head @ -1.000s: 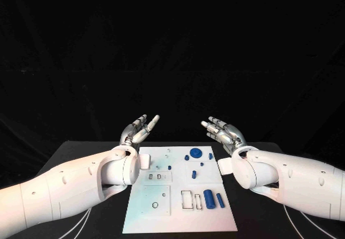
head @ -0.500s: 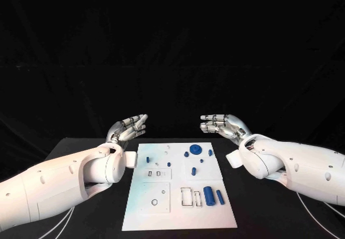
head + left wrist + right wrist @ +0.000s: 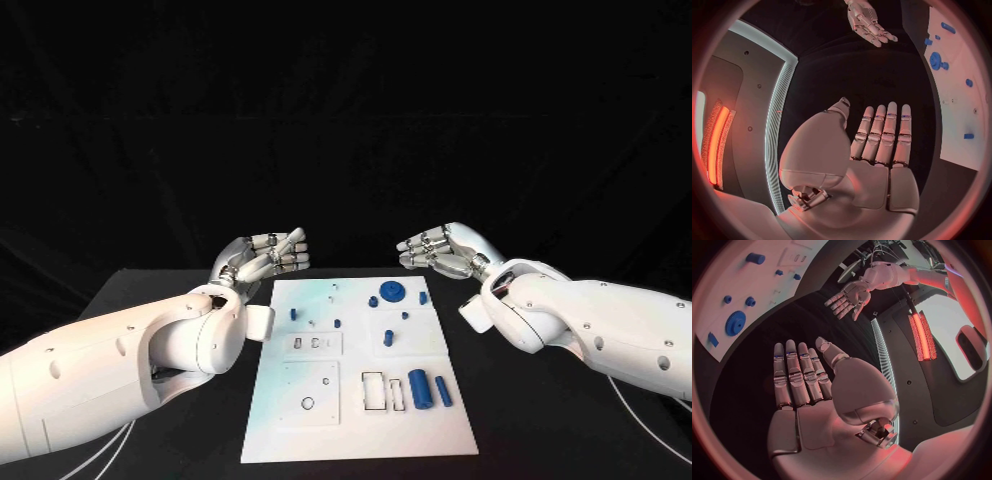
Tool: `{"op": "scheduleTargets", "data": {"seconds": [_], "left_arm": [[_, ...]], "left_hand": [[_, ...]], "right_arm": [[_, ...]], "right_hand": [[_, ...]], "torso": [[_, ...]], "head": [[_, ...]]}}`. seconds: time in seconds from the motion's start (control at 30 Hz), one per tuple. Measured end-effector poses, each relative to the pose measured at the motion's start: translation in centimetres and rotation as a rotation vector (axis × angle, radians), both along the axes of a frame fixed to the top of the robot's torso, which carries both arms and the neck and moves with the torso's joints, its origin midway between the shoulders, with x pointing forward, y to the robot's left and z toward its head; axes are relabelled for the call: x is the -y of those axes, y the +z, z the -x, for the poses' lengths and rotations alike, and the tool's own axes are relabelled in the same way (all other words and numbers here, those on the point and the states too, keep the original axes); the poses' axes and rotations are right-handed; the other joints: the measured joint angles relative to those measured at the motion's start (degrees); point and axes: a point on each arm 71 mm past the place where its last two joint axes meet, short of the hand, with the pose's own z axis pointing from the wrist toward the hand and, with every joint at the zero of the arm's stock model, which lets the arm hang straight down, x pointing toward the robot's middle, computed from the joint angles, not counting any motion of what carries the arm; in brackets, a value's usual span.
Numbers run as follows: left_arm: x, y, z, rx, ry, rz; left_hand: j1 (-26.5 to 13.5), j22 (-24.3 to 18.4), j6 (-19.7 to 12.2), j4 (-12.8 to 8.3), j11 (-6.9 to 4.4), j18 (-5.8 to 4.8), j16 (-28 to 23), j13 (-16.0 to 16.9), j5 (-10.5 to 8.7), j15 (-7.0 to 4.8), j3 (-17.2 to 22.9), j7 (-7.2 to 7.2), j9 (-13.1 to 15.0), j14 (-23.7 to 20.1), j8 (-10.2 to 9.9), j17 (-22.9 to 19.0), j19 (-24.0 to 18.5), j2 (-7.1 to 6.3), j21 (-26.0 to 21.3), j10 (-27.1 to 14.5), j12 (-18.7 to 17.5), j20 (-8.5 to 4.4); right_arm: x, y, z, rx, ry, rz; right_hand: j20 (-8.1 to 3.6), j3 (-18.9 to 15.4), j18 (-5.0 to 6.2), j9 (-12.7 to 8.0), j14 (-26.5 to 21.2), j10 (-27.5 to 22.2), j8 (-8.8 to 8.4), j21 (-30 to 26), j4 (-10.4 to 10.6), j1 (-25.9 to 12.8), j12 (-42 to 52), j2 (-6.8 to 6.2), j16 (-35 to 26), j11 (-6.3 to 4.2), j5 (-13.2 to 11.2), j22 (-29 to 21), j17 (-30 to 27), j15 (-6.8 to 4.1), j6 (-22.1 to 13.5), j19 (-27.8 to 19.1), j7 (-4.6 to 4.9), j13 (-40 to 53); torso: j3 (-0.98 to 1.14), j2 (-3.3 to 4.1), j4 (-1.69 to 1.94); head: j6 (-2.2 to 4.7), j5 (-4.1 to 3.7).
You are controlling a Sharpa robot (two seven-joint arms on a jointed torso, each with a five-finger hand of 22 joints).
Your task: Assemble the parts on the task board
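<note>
White task board lies flat mid-table on the black table, long side running away from the robot. Blue parts on it, head view: one round disc at the far end, largest of the set; one small piece just beside the disc; one small piece on the disc's other side near the board edge; one small piece a bit nearer; two small pieces on the left half; one short upright peg mid-board; one thick cylinder lying near the right edge toward the robot; one thin rod just beside the cylinder, parallel to it. Two pale rectangular outlines sit beside the cylinder, one small dark ring on the near left square, one small plate with slots left of centre. Exact count of the tiniest blue bits can't be told.

Left hand hovers past the board's far left corner, above the table, fingers loosely curled, holding nothing, not touching the board. Left wrist view has its fingers straight, side by side, palm bare.

Right hand hovers past the far right corner, fingers bent inward some, holding nothing, apart from the board. Right wrist view has fingers extended, palm bare.

Two hands, well apart, facing each other over the board's far end
</note>
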Motion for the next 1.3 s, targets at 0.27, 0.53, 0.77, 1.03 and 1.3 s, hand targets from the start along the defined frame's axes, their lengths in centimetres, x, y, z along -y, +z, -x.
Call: {"op": "scheduleTargets", "data": {"seconds": [0.27, 0.53, 0.77, 1.03, 1.3], "left_arm": [[-0.2, 1.8, 1.4, 0.033, -0.046, 0.008], [0.5, 2.7, 2.5, 0.047, -0.094, 0.017], [1.0, 3.1, 3.1, 0.052, -0.121, 0.025], [1.2, 3.5, 3.3, 0.056, -0.135, 0.03], [1.4, 3.6, 3.5, 0.057, -0.145, 0.034]], "left_hand": [[1.3, 0.7, 2.4, -0.2, -0.48, 0.42, 0.0, 0.0, 0.0, -0.73, -1.0, -0.33, -0.1, 3.7, 0.0, 0.9, 4.3, 0.37, 2.6, 3.2, -0.3, -0.65], [1.4, 0.9, 2.7, -0.2, -0.6, 0.92, 0.0, 0.0, 0.0, -0.86, -1.2, -0.31, -0.2, 4.4, 0.0, 1.2, 5.4, 0.37, 3.2, 3.7, -0.9, -0.94], [1.4, 1.0, 2.7, -0.2, -0.6, 0.92, 0.0, -0.1, 0.0, -0.86, -1.2, -0.31, -0.3, 4.4, -0.2, 1.2, 5.4, 0.37, 3.2, 3.7, -1.2, -0.94], [1.4, 1.0, 2.7, -0.2, -0.6, 0.92, 0.0, -0.1, -0.01, -0.86, -1.2, -0.31, -0.3, 4.4, -0.4, 1.2, 5.6, 0.37, 3.5, 3.6, -1.2, -1.15], [1.4, 1.0, 2.7, -0.1, -0.6, 0.92, 0.0, -0.1, -0.01, -0.86, -1.3, -0.31, -0.4, 4.4, -0.4, 1.3, 5.6, 0.37, 3.5, 3.6, -1.4, -1.15]], "right_arm": [[-0.6, 1.3, -0.5, 0.082, 0.019, 0.207], [-2.4, 1.8, -0.8, 0.166, 0.034, 0.448], [-4.0, 1.9, -0.9, 0.253, 0.049, 0.615], [-5.6, 2.2, -0.9, 0.335, 0.062, 0.726], [-6.6, 2.3, -1.0, 0.369, 0.071, 0.794]], "right_hand": [[-3.69, 1.5, 0.0, 0.4, 10.1, 5.3, 0.0, 8.9, -0.4, 1.9, -0.6, -2.35, 2.9, -2.04, 0.4, 4.8, 2.7, -3.36, 4.0, 6.7, -1.78, 0.2], [-8.66, 1.6, 0.0, 0.6, 24.2, 9.8, -0.52, 25.9, 0.9, 0.6, -1.1, -5.89, 15.7, -4.76, 0.2, 15.3, 13.7, -7.88, 7.1, 15.7, -3.62, 0.8], [-8.61, 2.8, -1.35, 0.5, 24.2, 5.3, -1.62, 39.6, 2.1, -1.0, -0.7, -7.5, 37.3, -4.6, 0.4, 32.8, 31.6, -7.88, 6.6, 24.8, -3.84, 1.0], [-8.26, 4.2, -3.61, 0.5, 24.2, 4.2, -1.62, 51.1, 3.7, -0.9, 0.0, -8.35, 55.6, -4.41, 0.4, 50.1, 49.9, -7.88, 6.3, 32.2, -4.18, 1.8], [-8.05, 4.9, -4.48, 0.5, 24.2, 3.9, -1.61, 55.7, 4.5, -0.7, 0.4, -8.95, 62.3, -4.34, 0.4, 57.3, 56.7, -7.88, 5.9, 35.2, -4.16, 2.1]], "torso": [[0.1, 2.6, 0.1], [0.11, 5.5, 0.42], [0.1, 7.7, 0.75], [0.15, 9.14, 1.0], [0.14, 9.89, 1.35]], "head": [[0.36, -0.42], [1.12, -0.99], [1.66, -1.41], [2.01, -1.69], [2.39, -1.82]]}}
